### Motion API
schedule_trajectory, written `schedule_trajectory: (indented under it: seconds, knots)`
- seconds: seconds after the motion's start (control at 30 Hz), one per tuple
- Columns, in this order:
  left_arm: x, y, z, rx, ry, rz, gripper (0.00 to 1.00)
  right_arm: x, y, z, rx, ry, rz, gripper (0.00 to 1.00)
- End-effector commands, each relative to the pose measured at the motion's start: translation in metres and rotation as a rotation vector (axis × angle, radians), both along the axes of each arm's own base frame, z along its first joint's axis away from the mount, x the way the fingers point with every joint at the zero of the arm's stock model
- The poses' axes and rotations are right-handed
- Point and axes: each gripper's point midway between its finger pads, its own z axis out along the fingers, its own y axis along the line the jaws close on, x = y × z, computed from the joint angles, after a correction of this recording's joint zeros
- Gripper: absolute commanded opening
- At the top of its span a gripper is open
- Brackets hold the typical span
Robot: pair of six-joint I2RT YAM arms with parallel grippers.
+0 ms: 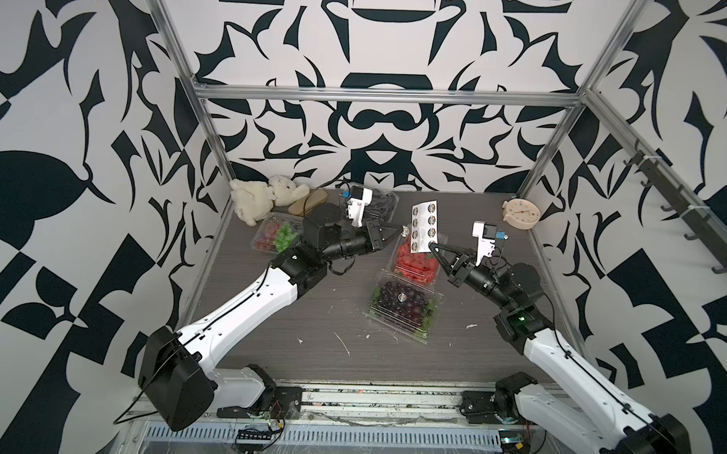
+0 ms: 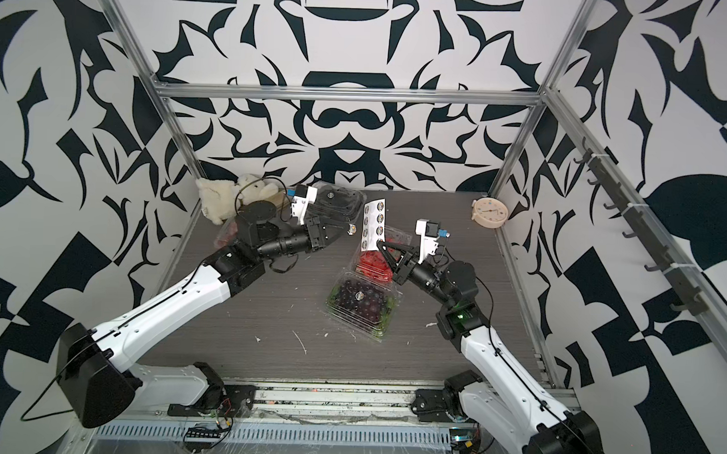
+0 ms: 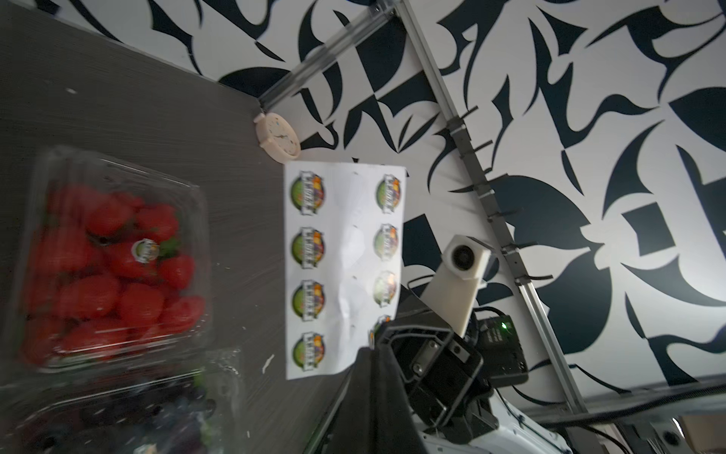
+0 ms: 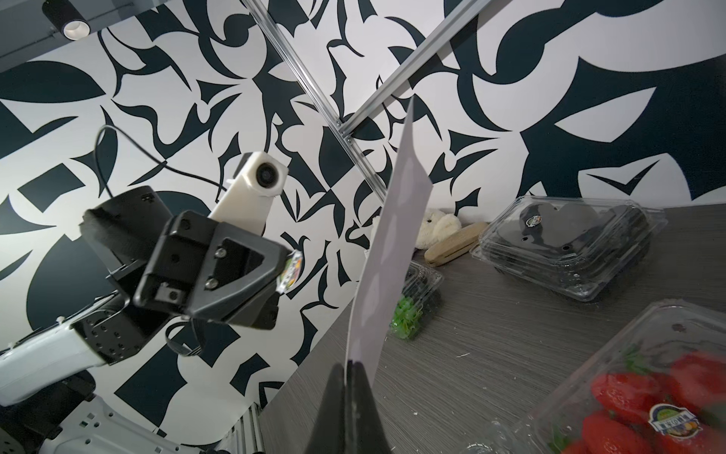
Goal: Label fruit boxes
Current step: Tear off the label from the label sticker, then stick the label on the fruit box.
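Four clear fruit boxes lie on the dark table: strawberries, purple grapes, mixed green grapes and berries, and black berries at the back, half hidden by the left wrist. Round labels show on the strawberry, grape and black-berry lids. My right gripper is shut on the lower edge of the white sticker sheet, holding it upright above the strawberry box. My left gripper hangs just left of the sheet, shut on one round sticker at its tips.
A white plush toy and a wooden piece lie in the back left corner. A cream clock stands at the back right. Metal frame posts edge the table, and a hook rail runs along the right wall.
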Motion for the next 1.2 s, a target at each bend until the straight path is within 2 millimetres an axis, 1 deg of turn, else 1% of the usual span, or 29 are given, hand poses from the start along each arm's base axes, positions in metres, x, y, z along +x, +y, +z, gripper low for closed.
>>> schedule_trajectory:
  seconds: [0.0,0.17,0.23,0.27,0.3,0.37,0.47,0.6,0.67,0.77,0.87,0.97,1.17]
  knots:
    - [0.014,0.033,0.003,0.044,0.008,0.087,0.0,-0.008,-0.003,0.024,0.007,-0.094,-0.008,0.0]
    - [0.053,0.091,-0.026,0.126,0.125,0.256,0.0,-0.012,-0.004,0.023,-0.008,-0.106,-0.007,0.0]
    - [0.064,0.111,-0.032,0.131,0.151,0.299,0.0,-0.014,-0.004,0.022,-0.013,-0.11,-0.004,0.0]
    - [0.076,0.12,-0.047,0.151,0.191,0.324,0.0,-0.015,-0.004,0.021,-0.016,-0.112,0.0,0.0]
    - [0.083,0.129,-0.054,0.163,0.207,0.346,0.0,-0.016,-0.004,0.02,-0.018,-0.114,0.002,0.0]
    - [0.098,0.155,-0.071,0.196,0.257,0.408,0.0,-0.018,-0.004,0.019,-0.019,-0.121,0.003,0.0]
    - [0.119,0.187,-0.097,0.177,0.327,0.467,0.0,-0.021,-0.005,0.019,-0.025,-0.121,0.0,0.0]
    - [0.141,0.22,-0.12,0.163,0.372,0.53,0.0,-0.024,-0.008,0.018,-0.035,-0.122,-0.01,0.0]
    - [0.15,0.236,-0.134,0.19,0.398,0.563,0.0,-0.025,-0.009,0.018,-0.038,-0.125,-0.015,0.0]
    - [0.161,0.257,-0.155,0.207,0.441,0.594,0.0,-0.024,-0.009,0.016,-0.04,-0.117,-0.013,0.0]
    - [0.169,0.271,-0.173,0.216,0.478,0.608,0.0,-0.022,-0.004,0.013,-0.037,-0.098,0.015,0.0]
    - [0.177,0.28,-0.186,0.231,0.506,0.607,0.0,-0.02,0.001,0.01,-0.029,-0.086,0.046,0.0]
    - [0.192,0.292,-0.199,0.238,0.526,0.618,0.0,-0.018,0.003,0.006,-0.028,-0.073,0.055,0.0]
